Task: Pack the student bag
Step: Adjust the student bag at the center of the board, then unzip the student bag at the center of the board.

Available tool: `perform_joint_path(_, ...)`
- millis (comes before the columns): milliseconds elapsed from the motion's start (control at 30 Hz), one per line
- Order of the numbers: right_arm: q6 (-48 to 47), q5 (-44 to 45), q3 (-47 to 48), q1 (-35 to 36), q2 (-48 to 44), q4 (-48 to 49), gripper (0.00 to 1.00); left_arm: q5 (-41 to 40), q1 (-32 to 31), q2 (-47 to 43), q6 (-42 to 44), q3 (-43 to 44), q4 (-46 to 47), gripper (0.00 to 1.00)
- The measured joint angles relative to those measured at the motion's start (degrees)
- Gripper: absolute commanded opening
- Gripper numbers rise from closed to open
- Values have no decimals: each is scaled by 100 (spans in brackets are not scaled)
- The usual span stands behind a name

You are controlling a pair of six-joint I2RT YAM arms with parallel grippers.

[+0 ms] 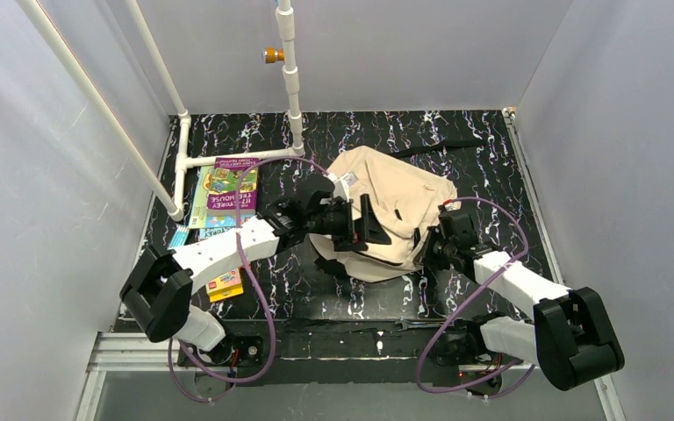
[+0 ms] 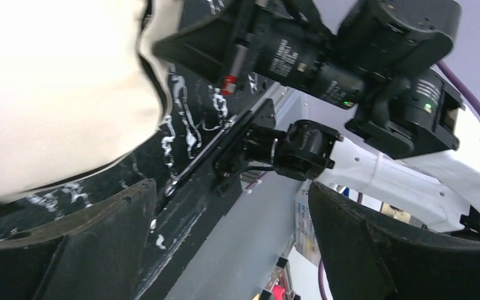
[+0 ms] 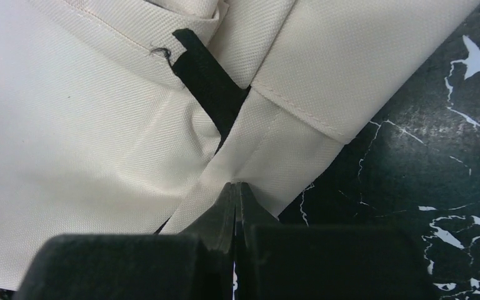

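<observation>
Packing looks barely begun: your right gripper point(image 3: 234, 190) pinches the beige fabric backpack point(image 1: 399, 197), your left gripper point(image 2: 231, 187) gapes empty, colourful books point(image 1: 222, 195) lie unpacked at nine o'clock.

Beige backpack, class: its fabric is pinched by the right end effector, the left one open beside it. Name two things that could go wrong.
The right end effector holds only a thin fold of the beige backpack at its edge; pulling may make it slip. The open left end effector sits close to the right arm, so they could collide.
</observation>
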Motion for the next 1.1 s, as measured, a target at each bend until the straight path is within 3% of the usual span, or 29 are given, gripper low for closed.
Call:
perform_joint_path(200,170,-142,-146,-57,-85,236,3,42,-407,890,48,472,313,69)
perform_joint_path(400,-2,98,17,-52,-245,-337,7,-219,-374,1989,173,35,267,60)
perform_joint_path(567,-511,398,758,-52,-116,-892,26,-151,-328,2070,166,-109,544,59)
perform_joint_path(833,-1252,752,1923,214,739,-966,39,-153,-326,2041,157,-155,614,59)
perform_joint_path(1100,-1545,940,2037,450,1231,-1049,30,-219,-328,1989,153,-184,619,60)
